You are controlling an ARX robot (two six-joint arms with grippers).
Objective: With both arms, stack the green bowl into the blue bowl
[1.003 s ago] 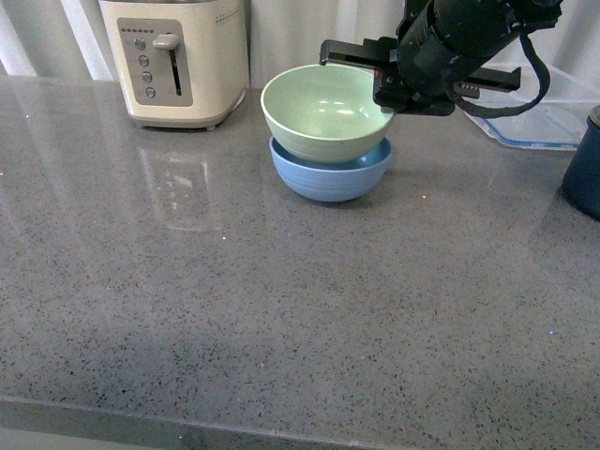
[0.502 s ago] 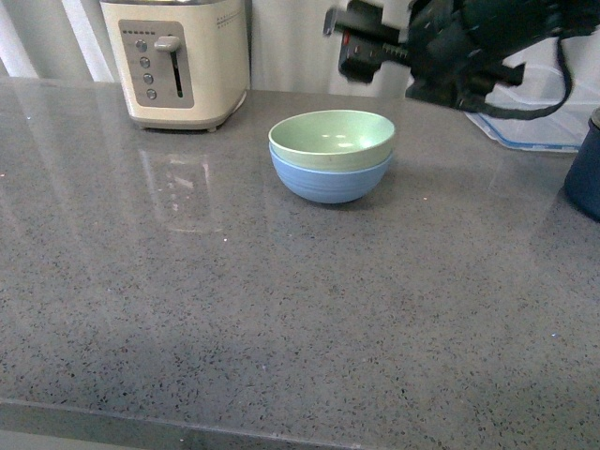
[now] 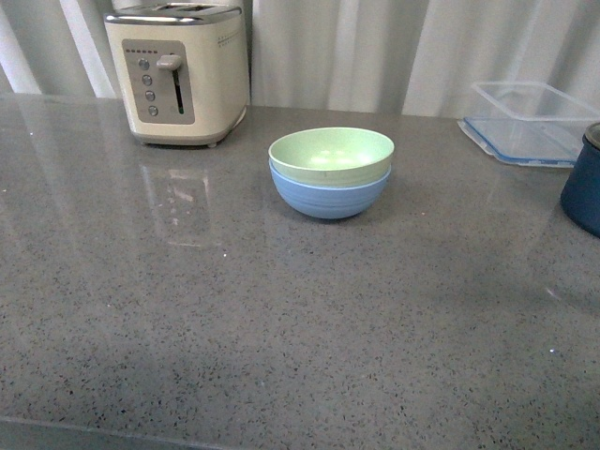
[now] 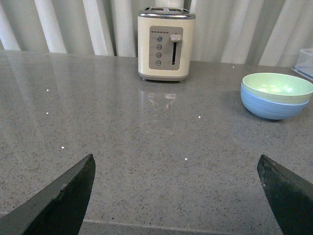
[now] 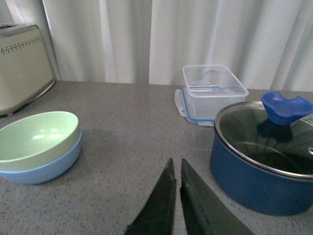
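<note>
The green bowl [image 3: 332,155] sits nested upright inside the blue bowl [image 3: 330,195] on the grey counter, in front of the toaster and a little to its right. Both bowls also show in the left wrist view, green bowl [image 4: 278,87] in blue bowl [image 4: 271,107], and in the right wrist view, green bowl [image 5: 36,140] in blue bowl [image 5: 46,169]. No arm appears in the front view. My left gripper [image 4: 176,169] is open and empty, low over the counter's near edge, well away from the bowls. My right gripper [image 5: 176,166] is shut and empty, between the bowls and the navy pot.
A cream toaster [image 3: 178,73] stands at the back left. A clear plastic container [image 3: 532,120] lies at the back right. A dark navy pot [image 5: 264,161] with a glass lid sits at the right edge. White curtains hang behind the counter [image 3: 281,309].
The right arm set the green bowl down into the blue bowl, let go, rose and withdrew out of the front view. The bowls now stand stacked alone.
</note>
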